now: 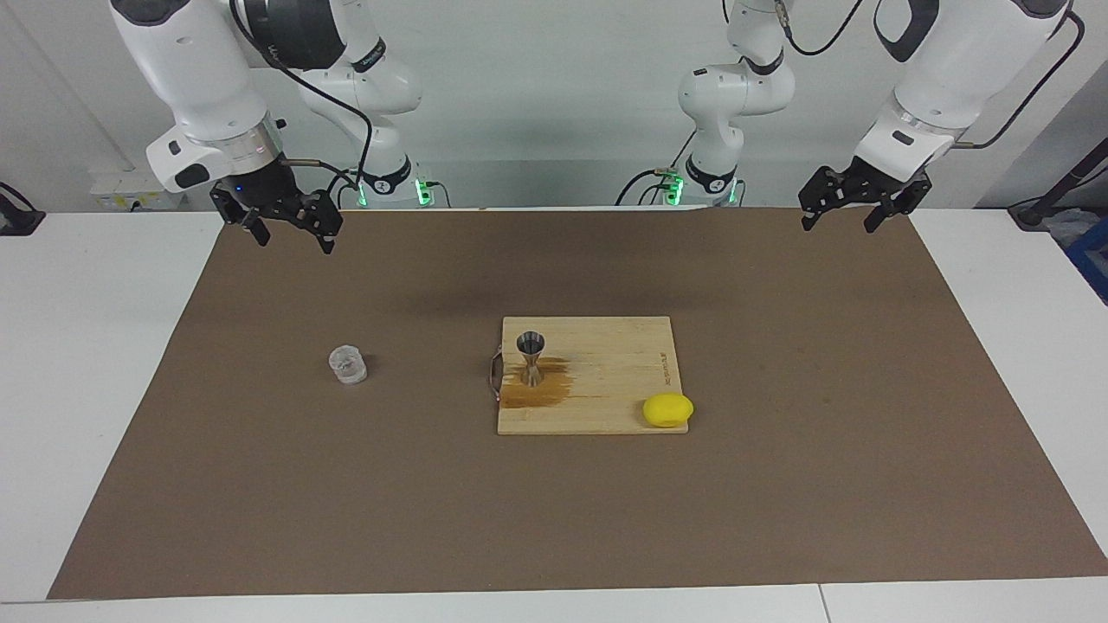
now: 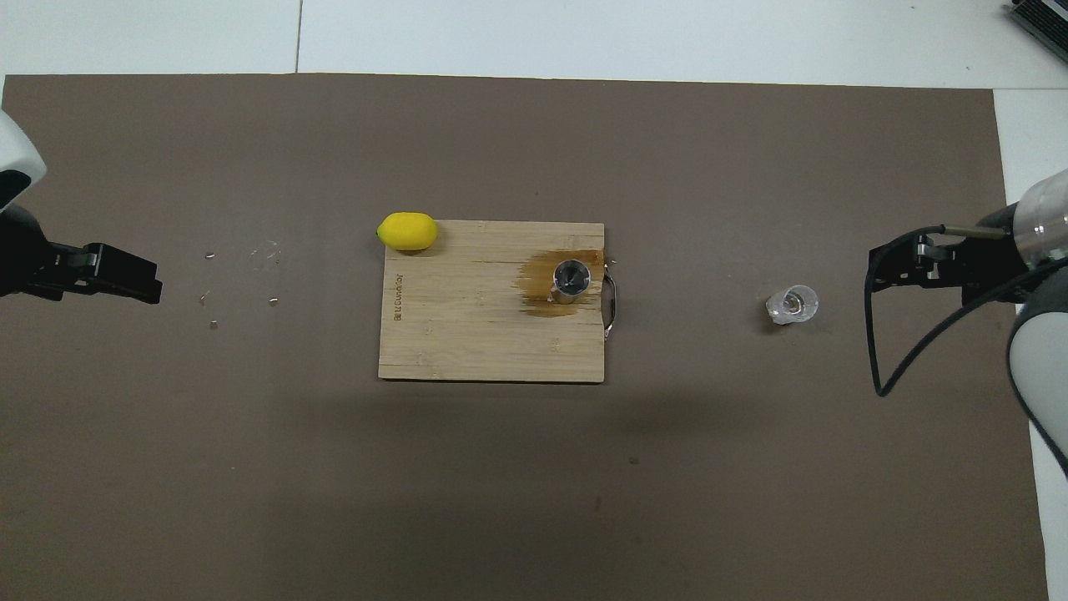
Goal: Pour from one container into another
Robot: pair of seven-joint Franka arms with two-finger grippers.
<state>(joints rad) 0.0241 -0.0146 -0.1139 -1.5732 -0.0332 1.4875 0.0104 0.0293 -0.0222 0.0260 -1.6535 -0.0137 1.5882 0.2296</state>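
The clear ridged cup (image 1: 348, 364) (image 2: 793, 304) stands on the brown mat toward the right arm's end of the table. The steel hourglass jigger (image 1: 531, 357) (image 2: 571, 280) stands upright on the wooden cutting board (image 1: 606, 381) (image 2: 467, 325), on a dark wet stain. My right gripper (image 1: 288, 227) (image 2: 880, 269) is open and empty, raised over the mat at the right arm's end, apart from the cup. My left gripper (image 1: 841, 213) (image 2: 133, 280) is open and empty, raised over the mat at the left arm's end.
A yellow lemon (image 1: 667, 410) (image 2: 407, 231) lies at the board's corner farthest from the robots, toward the left arm's end. The board has a metal handle (image 1: 495, 377) (image 2: 611, 304) on the edge beside the jigger. A few small droplets (image 2: 242, 275) mark the mat near the left gripper.
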